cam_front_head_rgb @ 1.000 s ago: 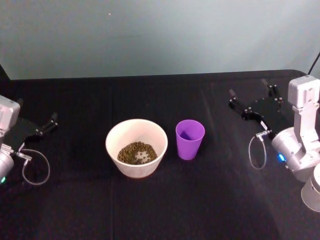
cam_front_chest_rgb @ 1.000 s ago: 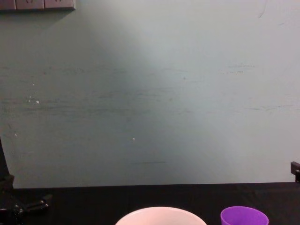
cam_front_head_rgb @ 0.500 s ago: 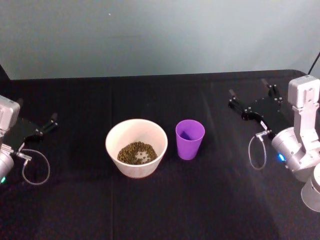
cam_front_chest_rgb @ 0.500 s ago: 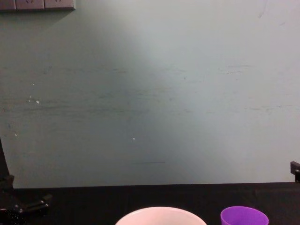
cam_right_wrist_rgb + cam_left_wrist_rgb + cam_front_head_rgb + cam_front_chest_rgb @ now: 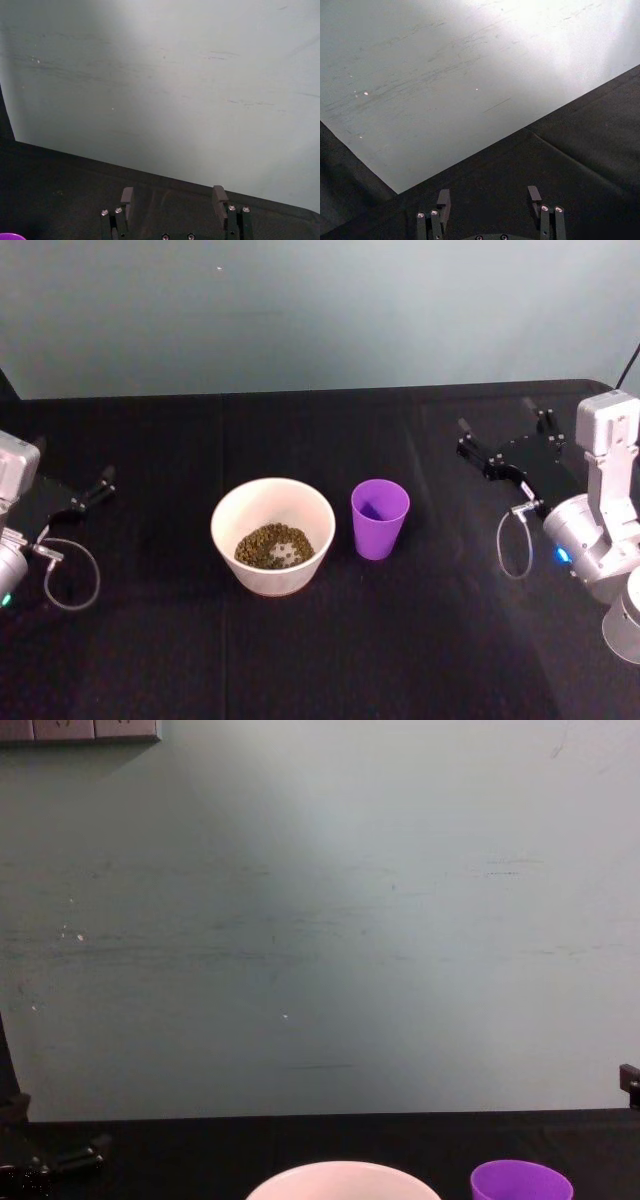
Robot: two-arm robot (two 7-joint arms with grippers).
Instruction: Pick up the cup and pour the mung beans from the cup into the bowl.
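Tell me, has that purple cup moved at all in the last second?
No. In the head view the cup stands upright just right of the bowl, with the same small gap between them as before, apart from both grippers.

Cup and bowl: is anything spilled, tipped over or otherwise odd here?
Nothing is spilled or tipped. The purple cup stands upright beside the bowl, apart from it. The mung beans already lie in the bowl, and the cup looks empty. Both open pincers, left and right, sit far to the sides.
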